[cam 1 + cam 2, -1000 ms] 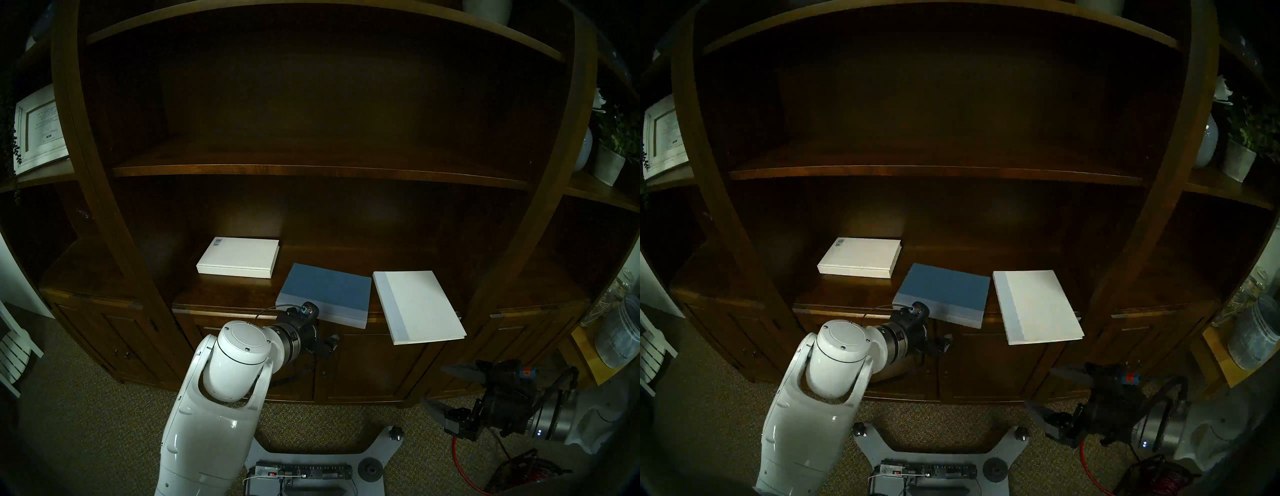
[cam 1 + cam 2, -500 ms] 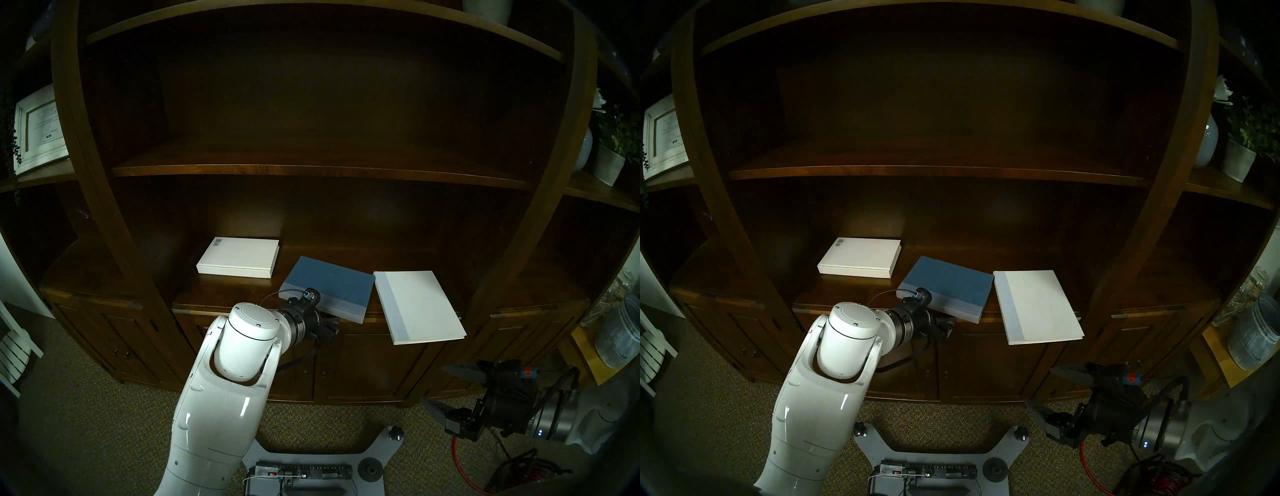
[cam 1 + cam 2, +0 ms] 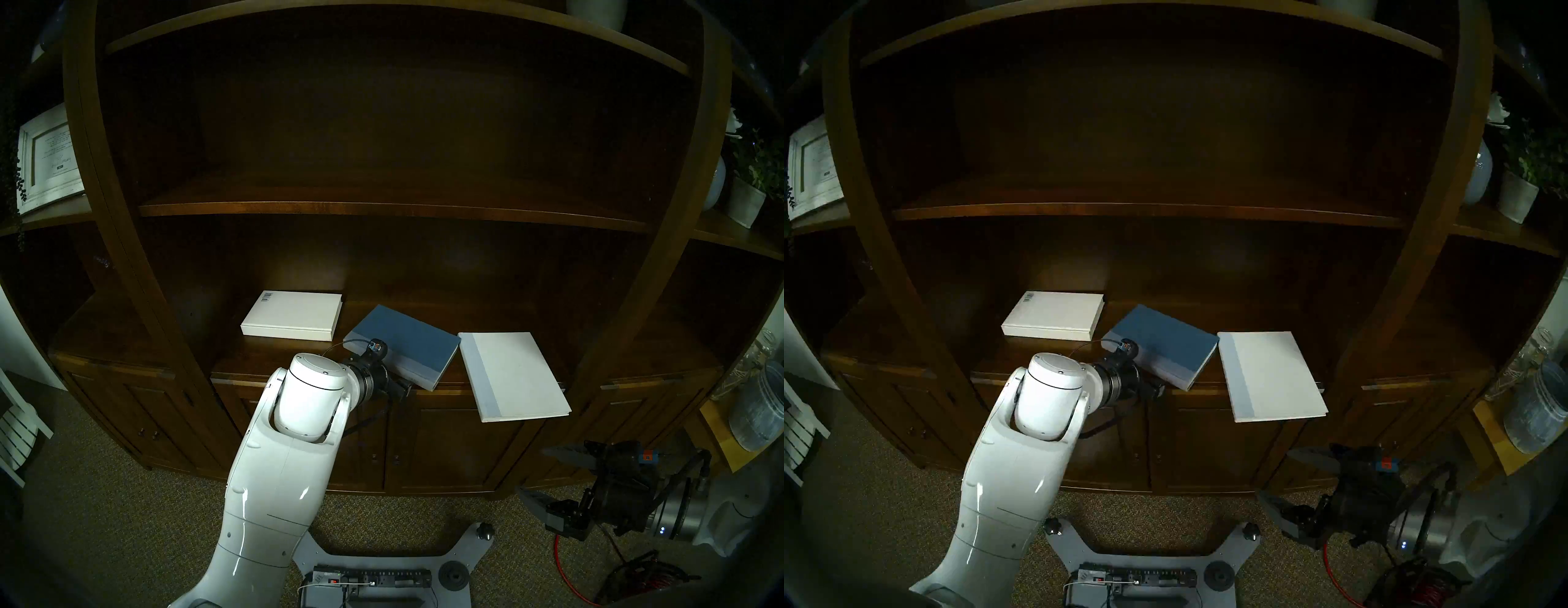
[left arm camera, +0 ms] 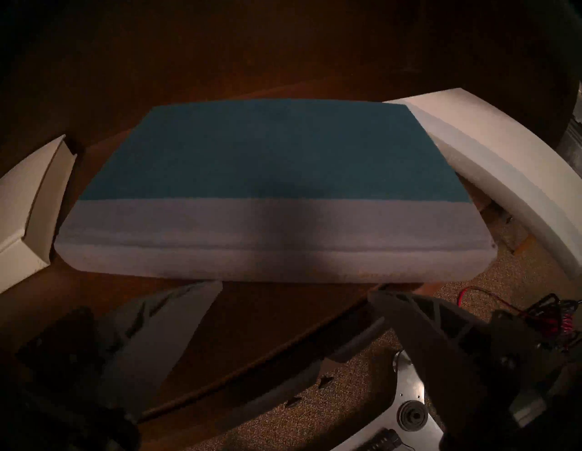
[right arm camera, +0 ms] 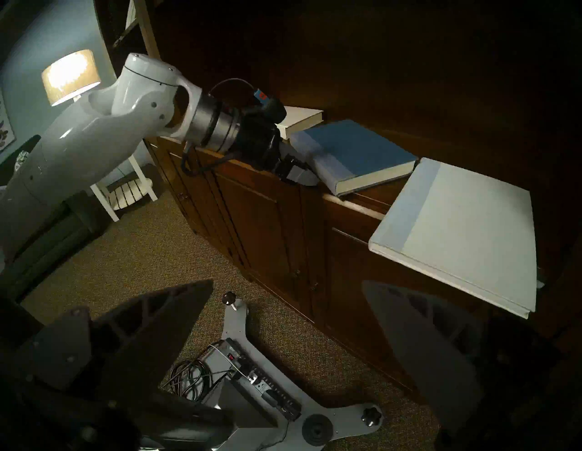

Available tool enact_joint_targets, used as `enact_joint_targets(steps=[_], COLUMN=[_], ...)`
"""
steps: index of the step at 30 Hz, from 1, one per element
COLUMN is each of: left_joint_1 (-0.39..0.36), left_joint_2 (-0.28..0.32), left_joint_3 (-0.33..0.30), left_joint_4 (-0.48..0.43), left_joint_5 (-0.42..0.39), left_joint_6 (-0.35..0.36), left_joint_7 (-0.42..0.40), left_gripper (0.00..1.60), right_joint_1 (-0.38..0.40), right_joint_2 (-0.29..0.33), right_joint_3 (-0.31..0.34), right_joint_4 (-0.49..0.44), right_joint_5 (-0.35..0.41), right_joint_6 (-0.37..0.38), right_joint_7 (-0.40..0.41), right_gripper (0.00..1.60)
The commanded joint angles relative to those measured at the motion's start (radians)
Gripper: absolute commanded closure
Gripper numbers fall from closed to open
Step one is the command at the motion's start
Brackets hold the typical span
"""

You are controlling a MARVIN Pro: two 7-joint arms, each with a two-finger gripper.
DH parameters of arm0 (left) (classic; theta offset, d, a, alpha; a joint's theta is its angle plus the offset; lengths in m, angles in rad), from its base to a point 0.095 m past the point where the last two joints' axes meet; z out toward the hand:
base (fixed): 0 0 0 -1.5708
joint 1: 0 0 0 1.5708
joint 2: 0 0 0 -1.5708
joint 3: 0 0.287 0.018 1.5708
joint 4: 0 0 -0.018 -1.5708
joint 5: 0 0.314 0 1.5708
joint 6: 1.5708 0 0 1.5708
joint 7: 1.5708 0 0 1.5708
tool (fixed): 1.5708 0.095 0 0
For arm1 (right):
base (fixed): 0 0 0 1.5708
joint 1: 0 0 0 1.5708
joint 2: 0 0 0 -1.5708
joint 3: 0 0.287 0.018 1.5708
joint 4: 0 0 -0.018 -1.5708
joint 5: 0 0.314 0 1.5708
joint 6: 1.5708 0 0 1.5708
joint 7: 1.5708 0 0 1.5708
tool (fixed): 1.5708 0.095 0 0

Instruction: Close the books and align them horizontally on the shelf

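Three closed books lie on the dark wooden shelf (image 3: 263,361). A white book with a barcode (image 3: 292,316) sits square at the left. The blue book (image 3: 403,344) lies skewed in the middle, its pale spine strip facing me. A white book with a grey-blue strip (image 3: 513,375) lies at the right and overhangs the front edge. My left gripper (image 4: 296,289) is open, its fingertips at the blue book's (image 4: 267,157) spine edge; I cannot tell if they touch. My right gripper (image 3: 536,473) hangs open and empty, low in front of the cabinet doors.
A thinner upper board (image 3: 382,210) runs above the books. A white-framed picture (image 3: 46,157) stands at far left; a potted plant (image 3: 746,204) and glass jars (image 3: 759,407) are at right. My base (image 3: 382,573) and a red cable (image 3: 568,569) lie on the carpet.
My left arm has moved forward. The blue book slid deeper onto the shelf and turned, so it overhangs the front edge less. The right arm and both white books stayed still.
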Motion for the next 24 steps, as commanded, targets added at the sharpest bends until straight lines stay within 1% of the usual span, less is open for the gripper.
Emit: enact_joint_targets(steps=[1,4,7,12,13,16,17,18,19,22,24], left_joint_1=[-0.108,-0.059,-0.058,-0.033,-0.039,-0.031,-0.023,-0.035,-0.028,-0.022,-0.006], left_joint_2=[-0.024,-0.014,-0.013,-0.007,-0.008,-0.005,-0.002,-0.003,0.001,0.006,0.013], left_joint_3=[-0.038,-0.044,-0.044,-0.049,-0.05,-0.058,-0.06,-0.061,-0.059,-0.051,-0.04], left_joint_4=[0.013,-0.088,-0.096,-0.172,-0.166,-0.212,-0.242,-0.223,-0.25,-0.275,-0.31], left_joint_5=[-0.032,-0.063,-0.084,-0.109,-0.113,-0.128,-0.132,-0.138,-0.14,-0.149,-0.151], left_joint_6=[0.011,0.046,0.041,0.075,0.077,0.097,0.097,0.097,0.097,0.097,0.097], left_joint_7=[0.033,-0.015,-0.043,-0.083,-0.09,-0.116,-0.126,-0.136,-0.143,-0.167,-0.182], left_gripper=[0.0,0.0,0.0,0.0,0.0,0.0,0.0,0.0,0.0,0.0,0.0], right_joint_1=[0.011,0.012,0.011,0.011,0.011,0.01,0.01,0.01,0.01,0.01,0.01], right_joint_2=[0.002,0.002,0.002,0.002,0.002,0.001,0.001,0.001,0.001,0.001,0.001], right_joint_3=[0.002,0.001,0.002,0.002,0.002,0.002,0.002,0.002,0.002,0.002,0.002], right_joint_4=[-0.004,-0.004,-0.004,-0.004,-0.004,-0.004,-0.004,-0.004,-0.004,-0.004,-0.004], right_joint_5=[-0.003,-0.003,-0.002,-0.002,-0.002,-0.002,-0.002,-0.002,-0.002,-0.002,-0.002], right_joint_6=[-0.019,-0.018,-0.015,-0.012,-0.012,-0.011,-0.011,-0.011,-0.01,-0.011,-0.011], right_joint_7=[-0.004,-0.004,-0.003,-0.002,-0.002,-0.002,-0.002,-0.002,-0.002,-0.002,-0.002], right_gripper=[0.0,0.0,0.0,0.0,0.0,0.0,0.0,0.0,0.0,0.0,0.0])
